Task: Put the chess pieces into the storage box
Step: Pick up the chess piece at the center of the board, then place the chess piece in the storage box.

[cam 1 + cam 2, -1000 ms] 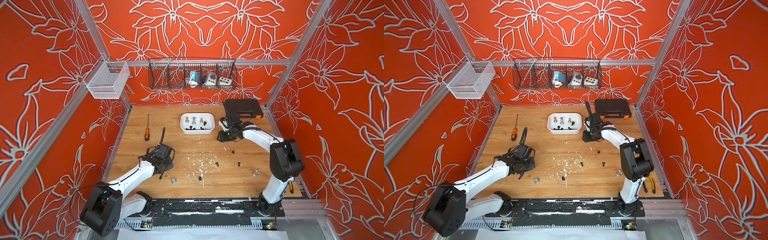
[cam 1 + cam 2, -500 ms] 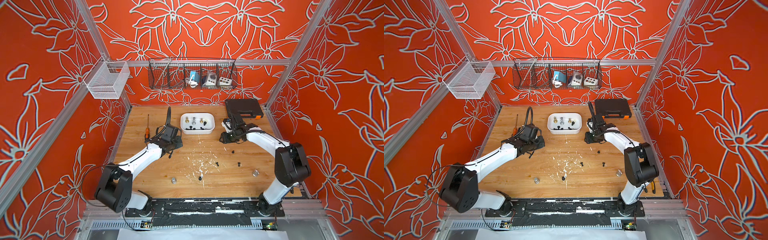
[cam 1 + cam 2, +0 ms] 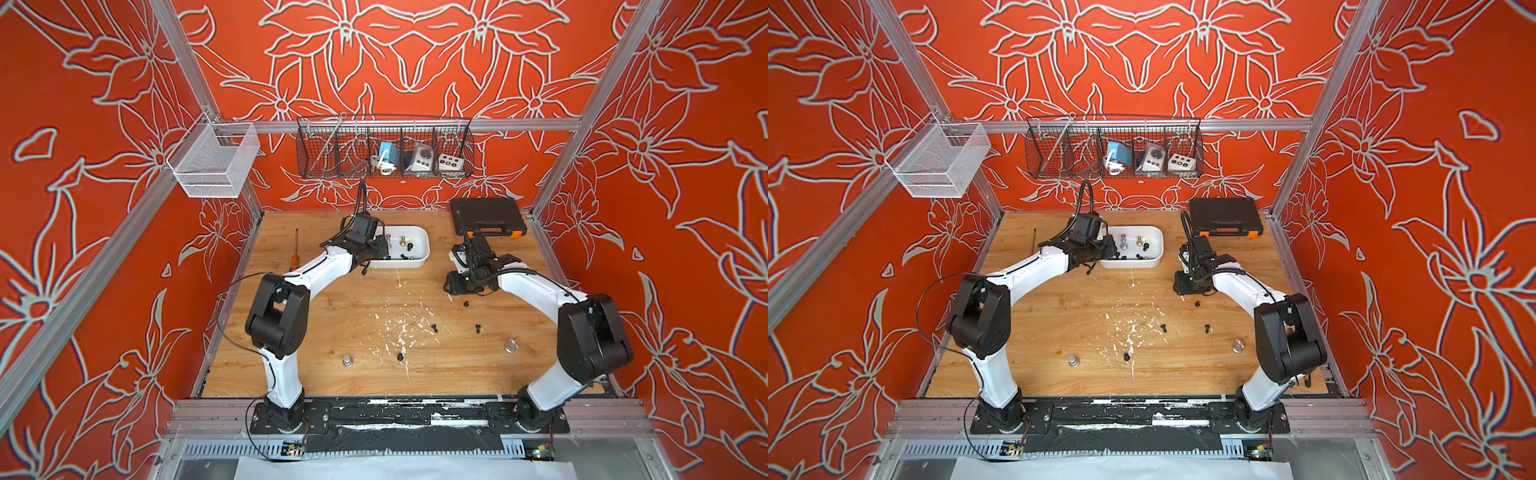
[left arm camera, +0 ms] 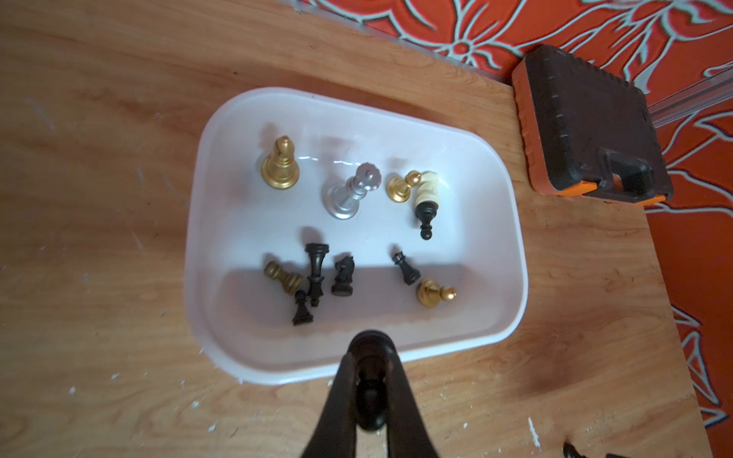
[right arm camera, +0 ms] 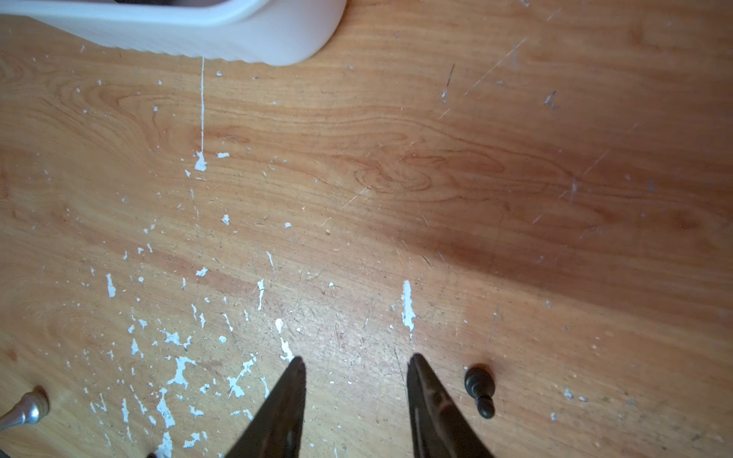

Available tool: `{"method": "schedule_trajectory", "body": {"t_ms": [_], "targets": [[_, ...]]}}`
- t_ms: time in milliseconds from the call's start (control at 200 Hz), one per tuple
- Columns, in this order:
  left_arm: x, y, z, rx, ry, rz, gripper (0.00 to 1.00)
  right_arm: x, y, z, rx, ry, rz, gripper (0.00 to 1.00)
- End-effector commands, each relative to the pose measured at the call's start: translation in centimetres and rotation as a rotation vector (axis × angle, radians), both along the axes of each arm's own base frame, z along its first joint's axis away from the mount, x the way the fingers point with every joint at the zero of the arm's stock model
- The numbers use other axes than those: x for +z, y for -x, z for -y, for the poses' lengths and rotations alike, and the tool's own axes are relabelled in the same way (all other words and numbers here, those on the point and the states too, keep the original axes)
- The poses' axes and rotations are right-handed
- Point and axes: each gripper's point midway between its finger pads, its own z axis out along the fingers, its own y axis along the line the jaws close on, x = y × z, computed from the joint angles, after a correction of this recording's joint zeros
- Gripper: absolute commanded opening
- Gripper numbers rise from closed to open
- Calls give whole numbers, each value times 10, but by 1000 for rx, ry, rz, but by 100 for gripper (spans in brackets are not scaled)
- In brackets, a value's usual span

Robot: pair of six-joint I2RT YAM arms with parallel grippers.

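Your left gripper (image 4: pixel 369 359) is pinching a small black turned chess piece (image 4: pixel 369 400), with its tips right at the near rim of the shallow white plastic tub (image 4: pixel 193 238). Stored pieces (image 4: pixel 353 190) lie just ahead, inside. Push forward past the rim and let go low so nothing bounces out. Your right gripper (image 5: pixel 357 363) is spread and empty over the wooden tabletop (image 5: pixel 515 178). A standing black pawn (image 5: pixel 480 388) lies just outside one finger, so centre on it before closing.
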Motion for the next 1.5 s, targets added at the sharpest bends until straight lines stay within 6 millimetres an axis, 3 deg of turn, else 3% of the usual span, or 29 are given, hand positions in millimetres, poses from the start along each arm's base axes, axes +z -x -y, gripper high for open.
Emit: {"method": "schedule_trajectory", "body": {"t_ms": [0, 255, 751, 1286, 1496], "targets": [[-1, -11, 8, -42, -12, 8, 12, 7, 0, 8, -34, 8, 21, 44], [-13, -21, 12, -51, -6, -10, 14, 10, 3, 10, -43, 11, 26, 44], [-20, -22, 11, -54, 13, -27, 30, 17, 8, 14, -40, 22, 45, 45], [0, -14, 7, -68, 29, 8, 31, 18, 13, 17, -20, 43, 33, 45], [24, -13, 8, -80, 75, 57, 31, 16, 19, 18, -12, 43, 21, 45]]}}
